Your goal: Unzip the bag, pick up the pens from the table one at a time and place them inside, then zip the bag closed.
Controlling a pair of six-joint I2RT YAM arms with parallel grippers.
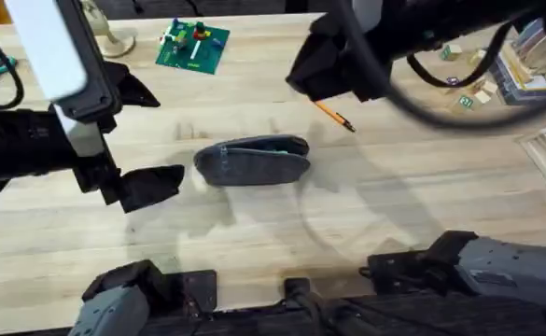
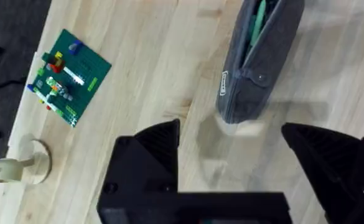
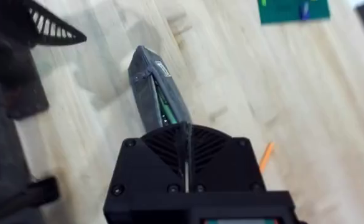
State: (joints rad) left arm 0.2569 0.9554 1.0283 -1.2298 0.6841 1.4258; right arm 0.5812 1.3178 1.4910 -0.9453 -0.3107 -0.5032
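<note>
One orange pen (image 1: 333, 116) lies on the table (image 1: 413, 201), just beyond the right end of the bag (image 1: 252, 161). The grey bag sits mid-table with its zipper parted, and something green shows inside the slit. My left gripper (image 2: 231, 165) hovers just off the bag's left end, fingers spread wide with nothing between them. My right gripper (image 3: 186, 149) hangs above the bag's far side, fingers pressed together and carrying nothing. Pale butcher-block planks run across the whole surface. A green toy-brick baseplate (image 1: 192, 46) rests near the far edge; small blocks (image 1: 466, 98) clutter the far right corner.
</note>
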